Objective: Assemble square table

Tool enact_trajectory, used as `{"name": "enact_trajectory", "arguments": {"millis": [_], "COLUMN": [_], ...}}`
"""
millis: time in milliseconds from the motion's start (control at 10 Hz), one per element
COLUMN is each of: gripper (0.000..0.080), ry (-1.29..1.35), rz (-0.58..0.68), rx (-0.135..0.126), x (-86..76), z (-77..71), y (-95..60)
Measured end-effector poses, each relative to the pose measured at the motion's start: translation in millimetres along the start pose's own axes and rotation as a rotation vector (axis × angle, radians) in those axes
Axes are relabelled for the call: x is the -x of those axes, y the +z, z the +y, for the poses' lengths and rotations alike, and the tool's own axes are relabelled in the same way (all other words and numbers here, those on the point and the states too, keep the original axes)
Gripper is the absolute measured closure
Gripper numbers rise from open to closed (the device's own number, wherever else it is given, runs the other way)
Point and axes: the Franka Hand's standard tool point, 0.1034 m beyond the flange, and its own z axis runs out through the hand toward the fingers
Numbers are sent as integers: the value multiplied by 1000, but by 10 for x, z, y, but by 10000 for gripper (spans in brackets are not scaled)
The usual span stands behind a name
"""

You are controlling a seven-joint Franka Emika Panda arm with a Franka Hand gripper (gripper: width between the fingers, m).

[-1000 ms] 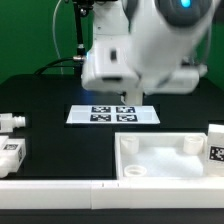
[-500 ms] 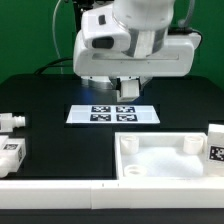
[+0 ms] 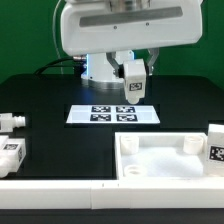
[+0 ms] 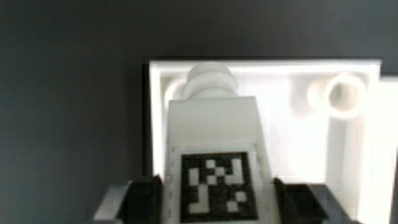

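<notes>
The arm has swung up and forward, and the claw (image 3: 133, 70) now clamps a tagged leg (image 3: 134, 82) high over the bench (image 3: 40, 95) — behind the square tabletop (image 3: 122, 150). Little looks done: the visible sockets (image 3: 135, 143) sit empty, and two other legs (image 3: 10, 153) wait — every leg but one is left to fit.

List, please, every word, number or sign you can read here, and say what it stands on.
No words, letters or numbers can be read anywhere.
The marker board: black-and-white square tags only, no text.
The held leg: one tag of the same kind, no text.
The leg at the exterior view's right: a tag, no text.
</notes>
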Motion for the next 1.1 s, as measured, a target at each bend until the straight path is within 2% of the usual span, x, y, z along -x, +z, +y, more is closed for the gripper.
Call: {"name": "enact_trajectory", "arguments": {"millis": [300, 500, 800, 900, 1000, 1100], "gripper": [515, 515, 515, 515, 515, 515], "ry": [9, -2, -61, -62, -63, -64], "rz": [156, 307, 485, 557, 576, 570], "rx": [34, 79, 147, 170, 183, 181], "x": [-33, -103, -422, -444, -406, -409], "z": [80, 161, 211, 228, 261, 254], "y": [21, 8, -123, -183, -156, -150]}}
